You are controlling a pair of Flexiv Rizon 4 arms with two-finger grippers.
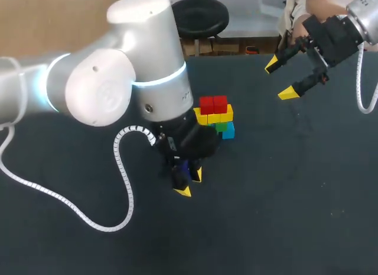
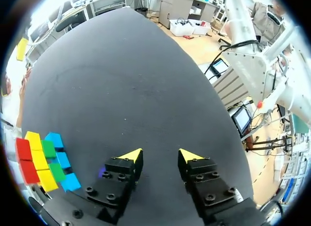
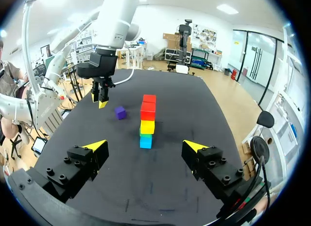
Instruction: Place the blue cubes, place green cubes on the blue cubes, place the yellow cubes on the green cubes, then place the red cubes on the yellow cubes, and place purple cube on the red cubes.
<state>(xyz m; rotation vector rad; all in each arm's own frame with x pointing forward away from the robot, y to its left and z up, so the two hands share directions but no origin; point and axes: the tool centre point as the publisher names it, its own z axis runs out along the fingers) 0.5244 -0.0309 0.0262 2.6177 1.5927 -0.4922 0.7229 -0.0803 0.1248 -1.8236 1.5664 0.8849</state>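
Observation:
A stack of cubes (image 1: 215,117) stands mid-table, with blue at the base, then green, then yellow, and two red cubes (image 1: 213,104) on top. In the right wrist view the stack (image 3: 147,120) rises ahead of my right gripper (image 3: 146,146). A purple cube (image 3: 120,113) lies on the table beside the stack. My left gripper (image 1: 189,184) hangs close by it with its fingers apart and nothing between them. In the left wrist view only a sliver of the purple cube (image 2: 101,172) shows, outside one finger of my left gripper (image 2: 159,155) on the stack's (image 2: 46,160) side. My right gripper (image 1: 281,78) is open, raised at the far right.
The dark table (image 1: 283,198) spreads wide around the stack. My left arm's white cable (image 1: 121,168) loops over the table's near left.

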